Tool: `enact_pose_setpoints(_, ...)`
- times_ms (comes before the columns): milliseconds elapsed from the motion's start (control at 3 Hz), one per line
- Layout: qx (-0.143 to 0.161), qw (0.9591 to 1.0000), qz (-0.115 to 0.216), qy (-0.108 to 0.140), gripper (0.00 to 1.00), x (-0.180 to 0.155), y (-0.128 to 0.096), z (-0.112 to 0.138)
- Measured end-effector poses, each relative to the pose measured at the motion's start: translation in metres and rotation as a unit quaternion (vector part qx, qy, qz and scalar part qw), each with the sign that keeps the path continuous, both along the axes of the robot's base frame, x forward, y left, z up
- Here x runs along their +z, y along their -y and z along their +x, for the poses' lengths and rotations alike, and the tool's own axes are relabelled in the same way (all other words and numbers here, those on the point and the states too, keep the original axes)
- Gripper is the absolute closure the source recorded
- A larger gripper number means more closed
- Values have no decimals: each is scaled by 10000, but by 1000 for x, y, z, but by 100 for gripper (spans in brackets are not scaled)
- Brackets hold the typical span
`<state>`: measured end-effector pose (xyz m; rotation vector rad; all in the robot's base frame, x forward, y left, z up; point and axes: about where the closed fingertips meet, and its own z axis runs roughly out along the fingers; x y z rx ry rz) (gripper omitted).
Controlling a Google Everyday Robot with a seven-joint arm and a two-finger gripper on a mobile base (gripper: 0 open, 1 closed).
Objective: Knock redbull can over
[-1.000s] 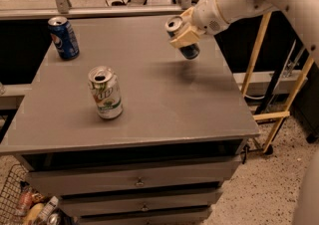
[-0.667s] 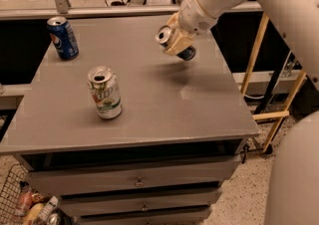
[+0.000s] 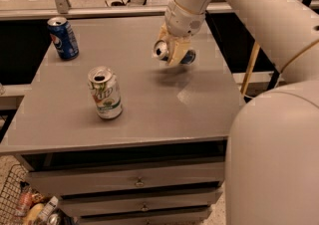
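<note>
On the grey cabinet top (image 3: 149,112) we saw a Pepsi can (image 3: 63,38) and a white-green can (image 3: 105,93) upright, well apart from the gripper (image 3: 173,53), which clasped the redbull can (image 3: 189,58) sideways.

Pincer (image 3: 175,56) around redbull can (image 3: 161,50), above table (image 3: 149,107)

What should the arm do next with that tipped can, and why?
Probably open the tool and let go: it grips the redbull can over the right half of the table, already on its side, so release should leave it lying down.
</note>
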<state>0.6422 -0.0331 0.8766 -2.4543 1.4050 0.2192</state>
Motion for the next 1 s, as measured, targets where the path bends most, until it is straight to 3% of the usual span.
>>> enact_pose_setpoints(333,373,9981,-477,-105,100,-12,-10,-3)
enact_pose_setpoints(1000,267,9956,-895,-66,100,-33,-19,-5)
